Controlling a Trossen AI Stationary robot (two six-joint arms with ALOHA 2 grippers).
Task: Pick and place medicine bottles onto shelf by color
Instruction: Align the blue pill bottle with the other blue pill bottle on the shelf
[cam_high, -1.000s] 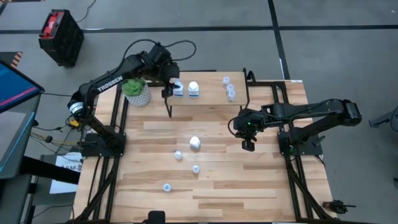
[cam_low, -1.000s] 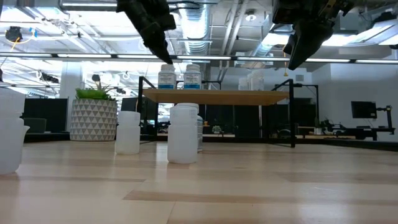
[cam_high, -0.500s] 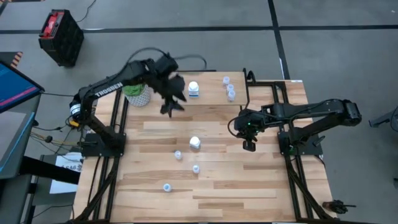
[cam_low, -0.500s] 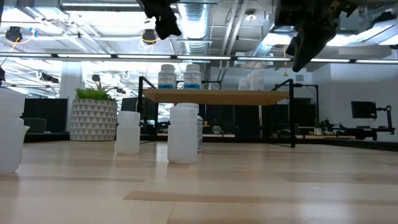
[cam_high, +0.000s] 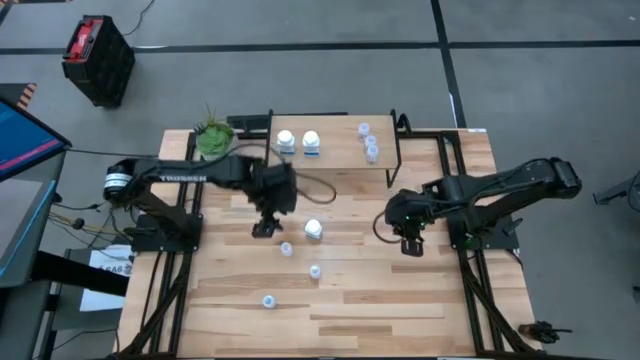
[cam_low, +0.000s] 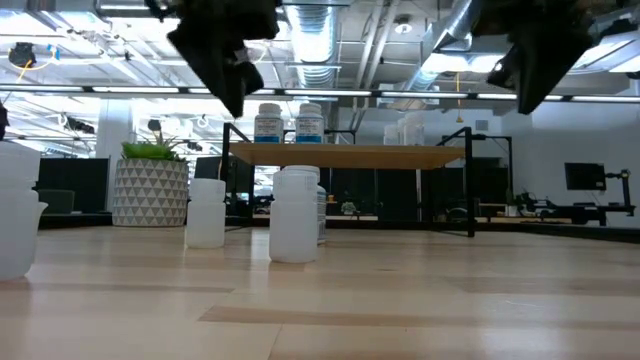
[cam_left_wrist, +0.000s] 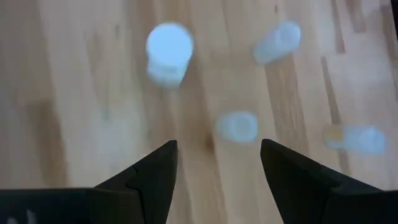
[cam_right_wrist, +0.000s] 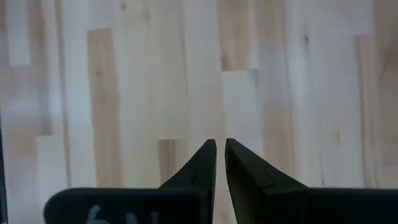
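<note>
The shelf (cam_high: 335, 152) stands at the table's far middle. Two white bottles (cam_high: 298, 141) stand on its left part and three pale translucent bottles (cam_high: 370, 144) on its right part. On the table stand one white bottle (cam_high: 313, 229) and three small translucent bottles (cam_high: 286, 248), (cam_high: 315, 270), (cam_high: 268, 299). My left gripper (cam_high: 265, 226) is open and empty above the table, left of the white bottle; its wrist view shows the white bottle (cam_left_wrist: 169, 52) and the small bottles (cam_left_wrist: 237, 126) ahead of it. My right gripper (cam_high: 410, 245) is shut and empty over bare wood at the right.
A white plant pot (cam_high: 211, 137) with a green plant stands at the far left corner beside the shelf. The shelf's thin black legs (cam_low: 470, 185) stand on the table. Bare planks lie along the near edge and the right side.
My left gripper has left the shelf, where the two white bottles stay standing, and has gone toward the near edge and down to the white bottle on the table. My right gripper has shifted a little toward the near edge and the right.
</note>
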